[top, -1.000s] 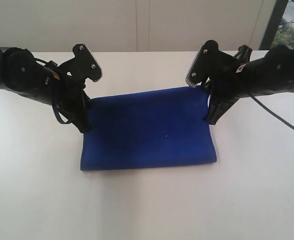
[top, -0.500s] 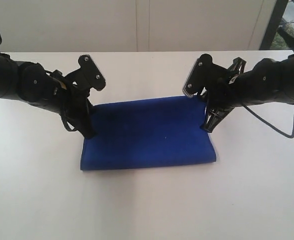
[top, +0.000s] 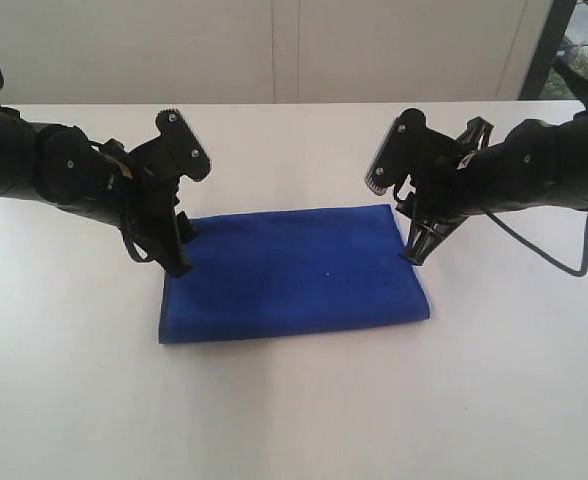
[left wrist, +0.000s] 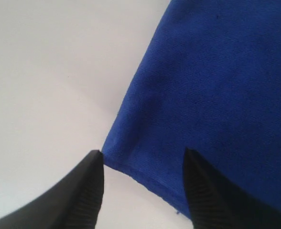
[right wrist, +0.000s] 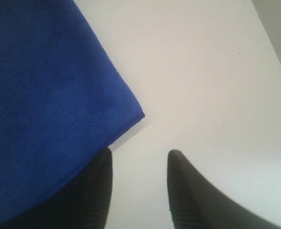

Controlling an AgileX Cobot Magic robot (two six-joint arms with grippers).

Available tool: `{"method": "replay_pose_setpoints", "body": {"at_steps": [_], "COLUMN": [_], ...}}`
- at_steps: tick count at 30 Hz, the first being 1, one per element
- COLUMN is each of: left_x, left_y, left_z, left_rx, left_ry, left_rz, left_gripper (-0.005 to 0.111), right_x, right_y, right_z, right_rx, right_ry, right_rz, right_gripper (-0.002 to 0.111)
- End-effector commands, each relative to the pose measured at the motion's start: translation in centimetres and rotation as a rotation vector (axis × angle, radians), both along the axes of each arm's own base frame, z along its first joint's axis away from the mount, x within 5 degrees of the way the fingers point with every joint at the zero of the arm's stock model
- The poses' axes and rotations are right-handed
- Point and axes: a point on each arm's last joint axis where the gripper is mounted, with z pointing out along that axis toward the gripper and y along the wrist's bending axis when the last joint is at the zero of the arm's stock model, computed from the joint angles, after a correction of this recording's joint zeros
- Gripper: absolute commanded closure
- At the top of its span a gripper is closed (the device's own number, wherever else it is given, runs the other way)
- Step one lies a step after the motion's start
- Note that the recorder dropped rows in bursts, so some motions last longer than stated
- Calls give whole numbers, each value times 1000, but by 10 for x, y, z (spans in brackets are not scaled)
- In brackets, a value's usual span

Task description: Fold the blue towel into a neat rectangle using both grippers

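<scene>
Blue towel (top: pixel 294 272) lies flat on the white table (top: pixel 294 420), a rectangle between my grippers. In the exterior view my left gripper (top: pixel 182 250) is at the towel's far left corner and my right gripper (top: pixel 412 250) at its far right corner, finger gaps unclear. Wrist views show more: left fingers (left wrist: pixel 83 191) are spread astride that corner, clamping nothing. Right fingers (right wrist: pixel 188 191) are spread and empty, with the corner ahead of the gap between them.
</scene>
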Motion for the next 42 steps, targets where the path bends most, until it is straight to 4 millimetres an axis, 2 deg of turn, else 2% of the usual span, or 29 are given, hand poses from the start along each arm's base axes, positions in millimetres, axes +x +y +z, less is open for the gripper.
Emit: {"method": "replay_pose_setpoints", "body": {"at_steps": [1, 4, 6, 10, 12, 18, 22, 24, 27, 31, 36, 42], "left_x": [0, -3, -5, -8, -9, -10, -7, -4, -7, -16, -24, -28], "left_y": [1, 1, 3, 10, 13, 19, 36, 46, 54, 53, 50, 51], "left_z": [0, -1, 1, 11, 19, 52, 68, 68, 65, 58, 49, 40], "left_rx": [4, -22, -48, -115, -168, -246, -230, -229, -232, -211, -241, -249], "left_ry": [5, 47, 86, 142, 160, 349, 530, 572, 662, 739, 798, 814], "left_rz": [-1, 39, 80, 183, 248, 427, 571, 618, 651, 649, 663, 678], "left_gripper": [50, 52, 63, 93, 107, 107, 107, 107, 107, 107, 107, 107], "right_x": [1, 0, -4, -12, -13, -9, -7, -5, -2, 6, 17, 22], "right_y": [-1, -1, -1, 1, 4, 13, 16, 16, 17, 20, 21, 23], "right_z": [2, 5, 13, 22, 29, 59, 69, 64, 43, 19, 3, -22], "right_rx": [41, 249, 381, 397, 388, 406, 414, 412, 388, 370, 399, 383], "right_ry": [2, 63, 129, 244, 313, 503, 578, 593, 647, 674, 629, 659], "right_rz": [-44, -249, -376, -398, -389, -445, -486, -498, -528, -547, -577, -598], "right_gripper": [71, 74, 84, 108, 108, 108, 108, 108, 108, 108, 108, 108]}}
